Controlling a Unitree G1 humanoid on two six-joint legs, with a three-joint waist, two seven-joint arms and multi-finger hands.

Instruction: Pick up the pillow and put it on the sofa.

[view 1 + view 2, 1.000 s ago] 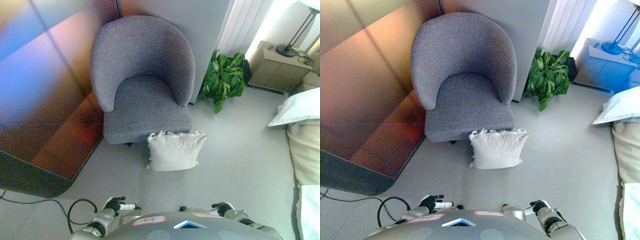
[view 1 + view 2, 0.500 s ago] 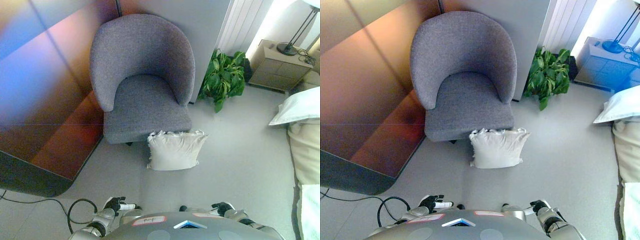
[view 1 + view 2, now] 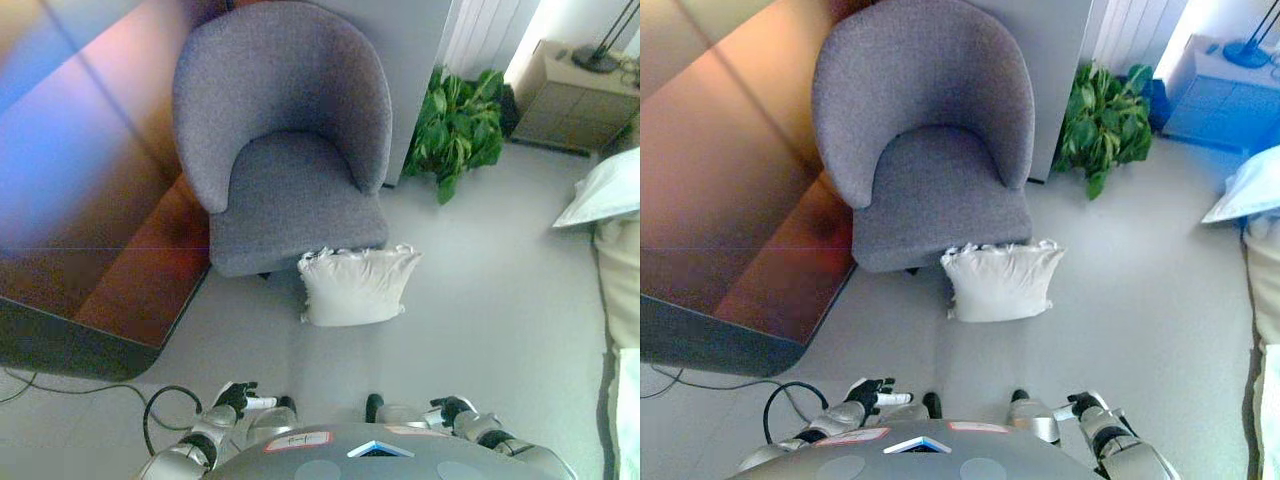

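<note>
A white pillow (image 3: pixel 355 286) stands on the grey floor, leaning against the front edge of the grey armchair (image 3: pixel 285 140). The armchair's seat (image 3: pixel 938 195) has nothing on it. My left hand (image 3: pixel 240 398) shows low at the bottom left, fingers relaxed and holding nothing. Low at the bottom right is my right hand (image 3: pixel 448 409), also holding nothing, its fingers loosely straight. Both hands are well short of the pillow, near my body.
A green potted plant (image 3: pixel 458 128) stands right of the armchair by the wall. A dark reddish wooden panel (image 3: pixel 110 250) runs along the left. A bed with white bedding (image 3: pixel 612 195) is at the right edge, and a nightstand (image 3: pixel 578 95) at the top right.
The whole view has shifted: armchair and pillow now sit higher and closer, so the camera has moved forward. The hands keep their pose low by my body.
</note>
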